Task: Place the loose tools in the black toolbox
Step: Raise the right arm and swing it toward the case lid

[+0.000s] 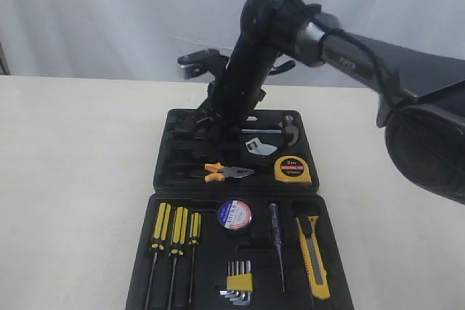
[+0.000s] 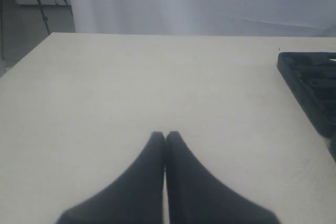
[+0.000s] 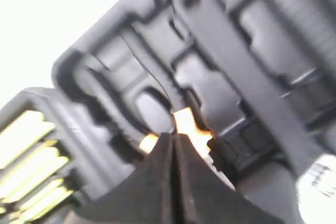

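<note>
Cream tabletop (image 1: pixel 73 179) bears black toolbox (image 1: pixel 211 252) — open, tool-shaped recesses.

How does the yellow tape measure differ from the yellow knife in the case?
The tape measure is squat and boxy, marked 2m; the utility knife is long and slim. In the exterior view the tape measure sits in the upper half of the toolbox, the utility knife in the lower half. Both are yellow and black.

Bright even light; soft shadows; right wrist view blurred, background overexposed.
</note>
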Controlling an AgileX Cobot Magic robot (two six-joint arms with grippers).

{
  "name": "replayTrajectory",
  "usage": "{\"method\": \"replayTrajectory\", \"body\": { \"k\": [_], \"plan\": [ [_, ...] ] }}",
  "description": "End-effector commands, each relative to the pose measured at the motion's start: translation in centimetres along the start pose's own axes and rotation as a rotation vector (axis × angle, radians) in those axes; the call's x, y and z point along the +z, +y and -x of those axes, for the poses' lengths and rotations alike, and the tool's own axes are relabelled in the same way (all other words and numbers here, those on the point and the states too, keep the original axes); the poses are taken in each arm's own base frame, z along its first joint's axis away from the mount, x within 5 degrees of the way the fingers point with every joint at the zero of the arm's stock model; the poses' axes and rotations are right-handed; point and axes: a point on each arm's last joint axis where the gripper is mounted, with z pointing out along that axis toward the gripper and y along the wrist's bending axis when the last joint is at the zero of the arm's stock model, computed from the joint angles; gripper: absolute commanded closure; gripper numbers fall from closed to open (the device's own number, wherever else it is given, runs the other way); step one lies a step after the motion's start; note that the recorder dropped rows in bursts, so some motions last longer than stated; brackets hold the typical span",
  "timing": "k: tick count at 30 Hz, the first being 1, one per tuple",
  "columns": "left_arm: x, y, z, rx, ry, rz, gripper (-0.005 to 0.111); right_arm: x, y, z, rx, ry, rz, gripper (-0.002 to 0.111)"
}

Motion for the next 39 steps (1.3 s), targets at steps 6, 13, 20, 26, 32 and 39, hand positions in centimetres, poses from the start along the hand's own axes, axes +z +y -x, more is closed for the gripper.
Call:
{"method": "replayTrajectory", "body": {
  "k": [6,13,20,26,32,39],
  "plan": [
    [0.0,0.0,0.0,-0.005,-0.004,-0.005,0.107,-9.2,3.2,-1.1,0.008,-0.089,-0.052,0.109],
    [0.0,0.0,0.0,-0.005,-0.004,-0.005,0.107,-11.7,7.6,-6.2,-0.108,0.051,-0.145,0.109],
    [0.0,0.0,0.0,-0.005,-0.004,-0.005,0.107,-12.4,14.1,-12.4,-0.225,0.149,-0.083,0.109],
    [0.0,0.0,0.0,-0.005,-0.004,-0.005,0.107,-8.5,18.1,-17.3,-0.397,0.249,-0.121,0.109],
    [0.0,0.0,0.0,-0.005,-0.004,-0.005,0.107,-4.2,19.7,-20.2,-0.452,0.218,-0.178,0.109],
    [0.0,0.0,0.0,-0.005,-0.004,-0.005,0.107,-3.8,20.2,-20.3,-0.407,0.167,-0.172,0.109]
  ]
}}
